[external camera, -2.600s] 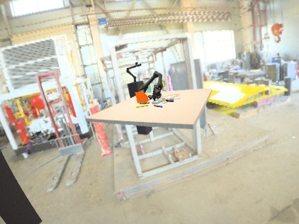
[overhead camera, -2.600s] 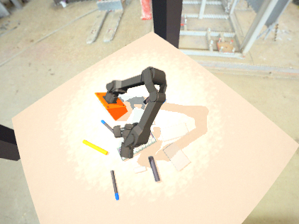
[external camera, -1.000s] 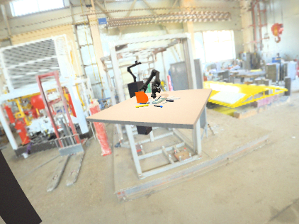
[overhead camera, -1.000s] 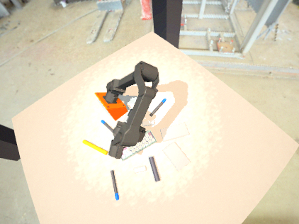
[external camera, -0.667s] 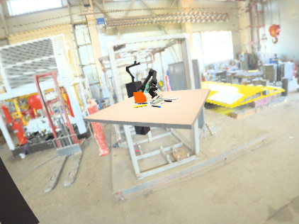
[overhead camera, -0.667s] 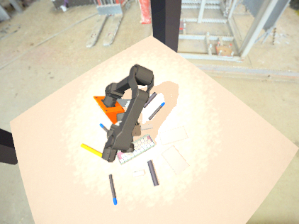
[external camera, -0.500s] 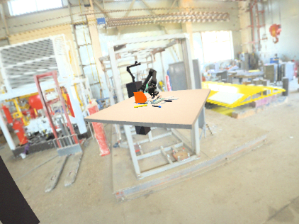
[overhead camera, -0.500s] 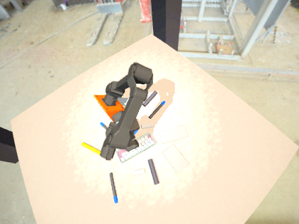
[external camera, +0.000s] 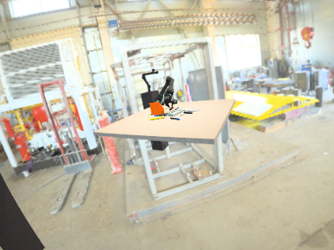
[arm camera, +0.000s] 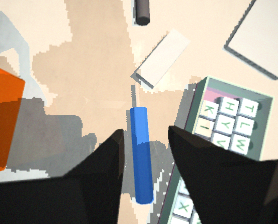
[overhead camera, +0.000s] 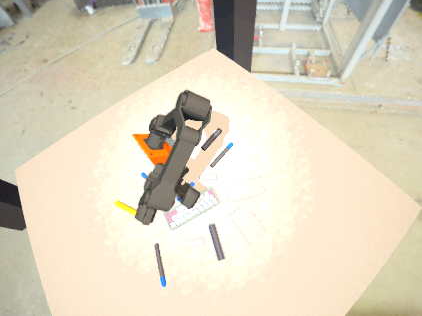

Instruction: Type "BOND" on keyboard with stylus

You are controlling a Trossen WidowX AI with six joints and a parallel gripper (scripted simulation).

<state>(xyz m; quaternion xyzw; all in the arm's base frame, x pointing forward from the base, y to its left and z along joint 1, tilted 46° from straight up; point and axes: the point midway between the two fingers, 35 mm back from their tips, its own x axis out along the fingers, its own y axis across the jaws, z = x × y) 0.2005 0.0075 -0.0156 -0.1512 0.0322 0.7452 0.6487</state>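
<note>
The blue stylus (arm camera: 141,165) lies on the desk with its thin grey tip pointing up the wrist view; in the top view only parts of the stylus (overhead camera: 192,184) show around the arm. My gripper (arm camera: 146,133) is open, with one finger to each side of the stylus in the wrist view and nothing held. Its fingertips are hard to make out in the top and exterior views. The keyboard (overhead camera: 204,204) (external camera: 176,112) (arm camera: 229,106) lies to the right of the stylus in the wrist view, with a pale green case and white keys. Keys K, H, T, I, Y, L show; my right finger hides part of it.
An orange block (overhead camera: 157,154) (external camera: 157,108) (arm camera: 7,120) stands left of the stylus. A white block (arm camera: 162,57) (overhead camera: 208,177) lies beyond the stylus tip. A yellow marker (overhead camera: 125,207), dark rods (overhead camera: 216,242) (overhead camera: 211,139) and blue-ended pens (overhead camera: 222,154) (overhead camera: 160,264) lie around the keyboard.
</note>
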